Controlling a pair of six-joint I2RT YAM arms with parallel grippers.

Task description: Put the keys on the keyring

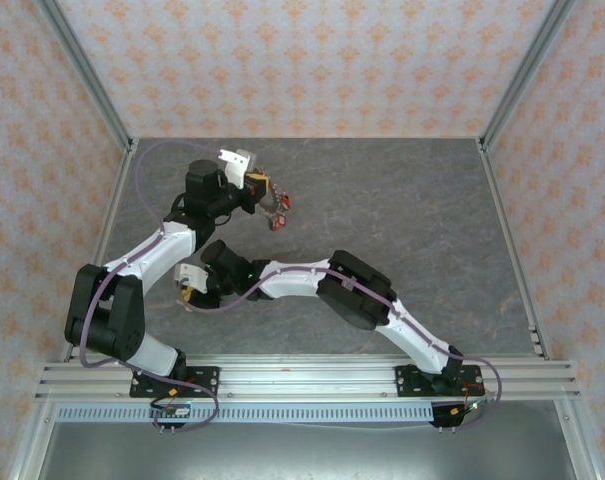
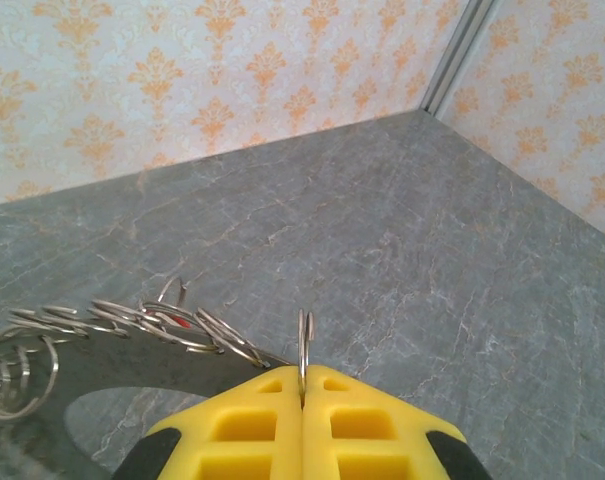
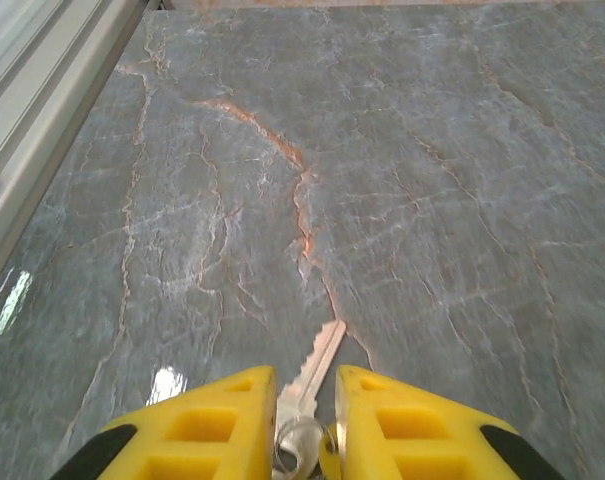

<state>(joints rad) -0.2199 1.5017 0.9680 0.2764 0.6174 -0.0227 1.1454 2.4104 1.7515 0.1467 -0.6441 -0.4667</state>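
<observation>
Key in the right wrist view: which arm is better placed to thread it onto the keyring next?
Right, probably. The right gripper straddles the key, a finger on either side, though whether it grips firmly is unclear. The left gripper is shut on the keyring, so it is occupied.

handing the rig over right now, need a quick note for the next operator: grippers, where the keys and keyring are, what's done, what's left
Grippers: the left gripper is shut on a thin wire ring at the edge of the keyring. The right gripper has its jaws slightly apart around a silver key, low over the table; whether it grips is unclear.
Things: the red-headed keys sit with the keyring at the left gripper.
Done: the red-headed keys look to be already on.
Left: bring the silver key across and thread it on.
</observation>
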